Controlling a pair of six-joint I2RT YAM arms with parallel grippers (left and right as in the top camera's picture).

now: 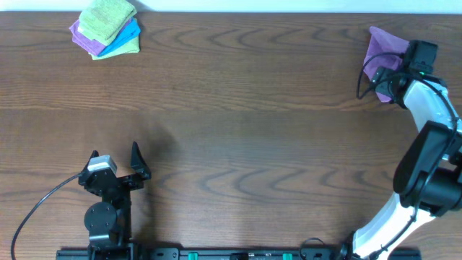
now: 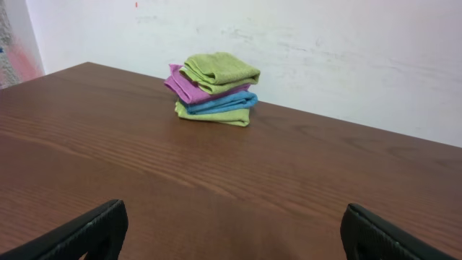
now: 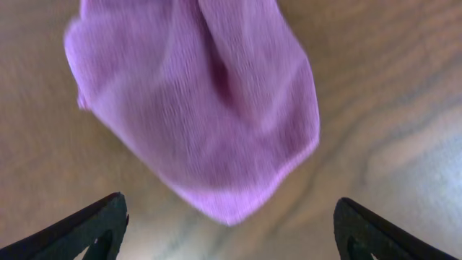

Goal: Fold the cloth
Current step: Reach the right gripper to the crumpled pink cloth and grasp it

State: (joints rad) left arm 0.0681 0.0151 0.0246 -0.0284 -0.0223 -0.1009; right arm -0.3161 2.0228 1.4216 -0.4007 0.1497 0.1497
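The cloth (image 1: 380, 49) is a light purple towel lying bunched and crumpled at the far right back of the table. In the right wrist view the cloth (image 3: 195, 108) fills the upper middle, with one corner pointing down toward the jaws. My right gripper (image 1: 390, 81) hovers over the cloth's near edge. Seen from its wrist, the right gripper (image 3: 229, 204) stands open, fingers wide apart on either side of that corner and not touching it. My left gripper (image 1: 115, 152) rests open near the front left, far from the cloth, and the left gripper (image 2: 234, 209) holds nothing.
A stack of folded cloths (image 1: 107, 29), lime green, blue and purple, sits at the back left corner; the left wrist view shows this stack (image 2: 214, 88) ahead near a white wall. A black cable (image 1: 366, 83) loops beside the right gripper. The table's back edge runs close behind the cloth.
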